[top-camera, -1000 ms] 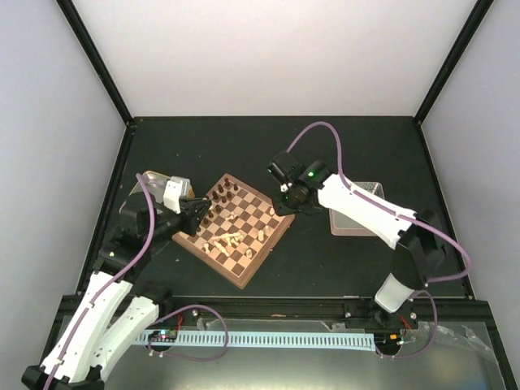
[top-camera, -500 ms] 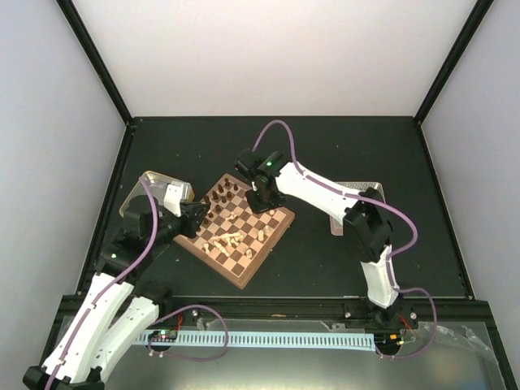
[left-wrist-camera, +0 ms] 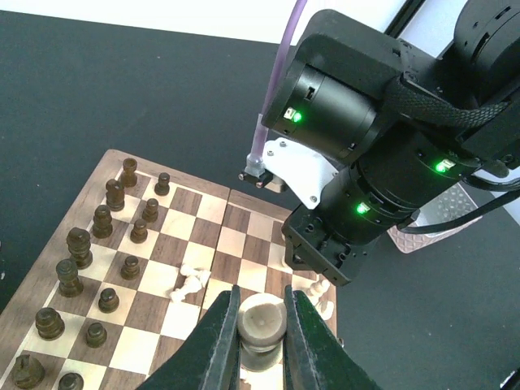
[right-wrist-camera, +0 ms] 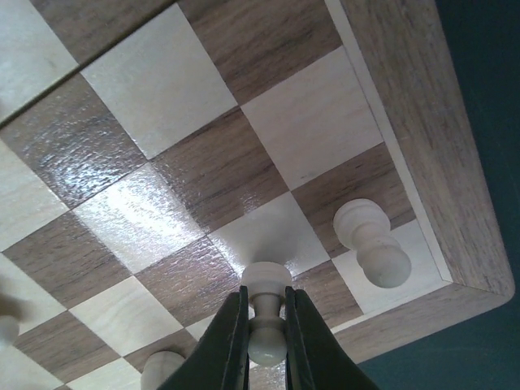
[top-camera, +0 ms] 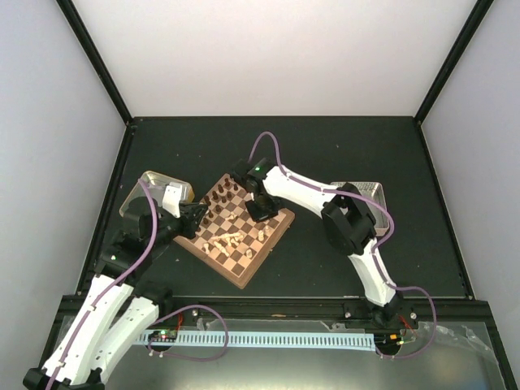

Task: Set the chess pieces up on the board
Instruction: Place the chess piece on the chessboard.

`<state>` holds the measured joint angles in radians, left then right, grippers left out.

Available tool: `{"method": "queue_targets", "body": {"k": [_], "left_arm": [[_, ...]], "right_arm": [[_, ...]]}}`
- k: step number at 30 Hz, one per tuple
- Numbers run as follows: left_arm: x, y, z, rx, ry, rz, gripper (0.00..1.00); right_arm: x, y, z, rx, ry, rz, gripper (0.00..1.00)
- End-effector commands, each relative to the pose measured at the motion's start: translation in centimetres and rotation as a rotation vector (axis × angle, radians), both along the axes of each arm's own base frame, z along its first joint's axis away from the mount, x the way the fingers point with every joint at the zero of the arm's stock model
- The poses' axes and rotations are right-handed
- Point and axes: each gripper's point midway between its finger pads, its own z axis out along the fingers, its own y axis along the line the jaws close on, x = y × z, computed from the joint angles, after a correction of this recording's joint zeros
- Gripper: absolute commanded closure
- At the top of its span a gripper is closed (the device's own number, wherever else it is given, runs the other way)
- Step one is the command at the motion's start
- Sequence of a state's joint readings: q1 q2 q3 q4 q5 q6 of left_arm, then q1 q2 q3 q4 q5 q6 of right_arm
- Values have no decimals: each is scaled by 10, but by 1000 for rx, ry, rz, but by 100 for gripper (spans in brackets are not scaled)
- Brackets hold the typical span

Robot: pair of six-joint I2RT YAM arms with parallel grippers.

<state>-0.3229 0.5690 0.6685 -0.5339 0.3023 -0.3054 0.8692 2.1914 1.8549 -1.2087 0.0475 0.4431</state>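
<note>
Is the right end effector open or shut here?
Shut on a pale chess piece: the right end effector fingers clamp its neck above the board.

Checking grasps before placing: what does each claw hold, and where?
Left claw: a pale chess piece, pinched at its upper body. Right claw: a pale pawn, pinched around its stem.

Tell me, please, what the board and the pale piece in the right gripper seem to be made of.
The board looks like wood with a glossy varnish: grain lines run through the light and dark squares, and the squares reflect glare. The pale piece looks like turned light wood, smooth and matt, though plastic cannot be ruled out.
</note>
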Motion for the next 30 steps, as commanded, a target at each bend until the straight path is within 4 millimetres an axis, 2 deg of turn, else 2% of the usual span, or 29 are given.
{"method": "queue_targets", "body": {"k": [1,9,15,19,23,30], "left_arm": [[-1,2,0,18,-13,0,99],[-1,1,-1,17,-12,-2,98],[-1,1,-1,15,-11,-3,98],[-1,0,-1,13,-12,-6,98],[-1,-2,0,0,-10,-18,98],[-3,-12,13,-68,-17,-57,98]], "right_arm": [[3,1,-1,-18,-11,22,95],[7,1,-9,-33,-24,23,89],[11,4,-9,-24,-35,23,89],[12,7,-5,-10,-43,23,84],[17,12,18,43,-87,0,74],[19,8,75,159,-199,-58,67]]}}
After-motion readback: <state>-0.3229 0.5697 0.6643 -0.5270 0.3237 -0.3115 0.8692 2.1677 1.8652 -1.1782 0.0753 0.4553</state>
